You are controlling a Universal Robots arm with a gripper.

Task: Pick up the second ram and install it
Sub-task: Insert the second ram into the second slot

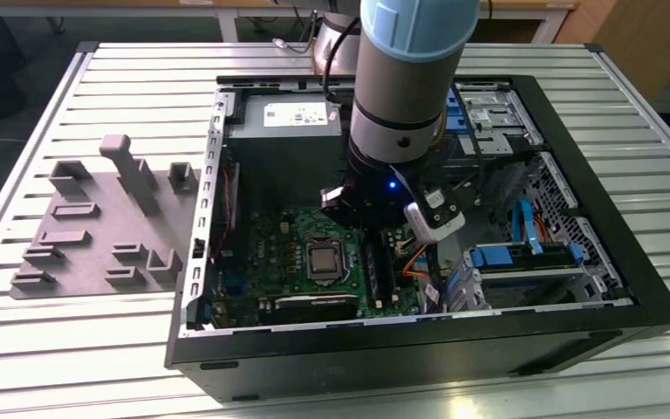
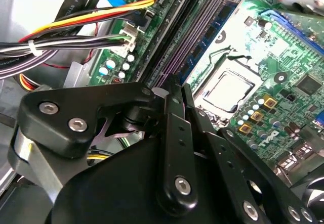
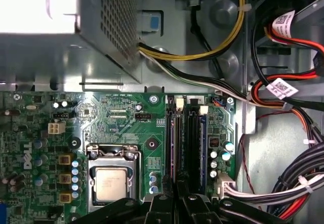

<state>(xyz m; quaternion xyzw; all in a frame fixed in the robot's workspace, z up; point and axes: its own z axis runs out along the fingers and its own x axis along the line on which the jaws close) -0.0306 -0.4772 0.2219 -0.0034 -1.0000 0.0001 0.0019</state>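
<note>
First wrist view: the gripper point(image 3: 177, 197) is drawn narrow, apparently pinching the top edge of the ram point(image 3: 172, 148), which stands on edge in a slot near the socket point(image 3: 112, 181). The ram looks light, thin and stiff — likely brittle under twist — so it is best held mid-length by its flat faces, clear of the contacts.

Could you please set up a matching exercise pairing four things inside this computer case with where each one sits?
Things:
1. claw
2. processor
3. power supply
4. grey holder tray

Places:
A. on the table outside the case
B. in its socket on the green motherboard
C. over the memory slots
D. far corner of the case, behind the arm

Pairs: 1-C, 2-B, 3-D, 4-A
</note>
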